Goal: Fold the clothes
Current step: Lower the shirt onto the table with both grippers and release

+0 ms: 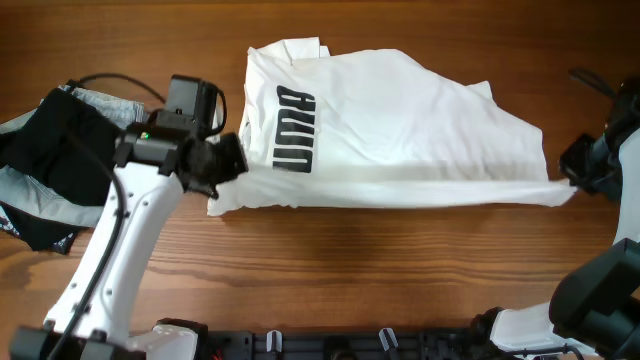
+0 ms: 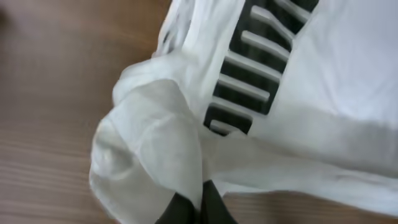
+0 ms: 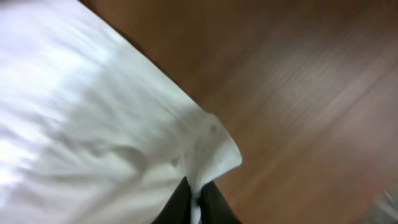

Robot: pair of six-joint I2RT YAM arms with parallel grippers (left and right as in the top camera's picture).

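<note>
Wood-grain tabletop.
Overhead: white shirt mid-frame, its lower edge stretched between left tool and right tool.
Left wrist: tool clenched on a bunched corner.
Right wrist: tool pinching the opposite corner.
Judged: fold under way. Next, open the left tool, then the right.

The shirt is plain white, printed with black block lettering cut by thin white stripes. The table is warm brown wood with streaky grain. One folded garment is black, another pale grey.
</note>
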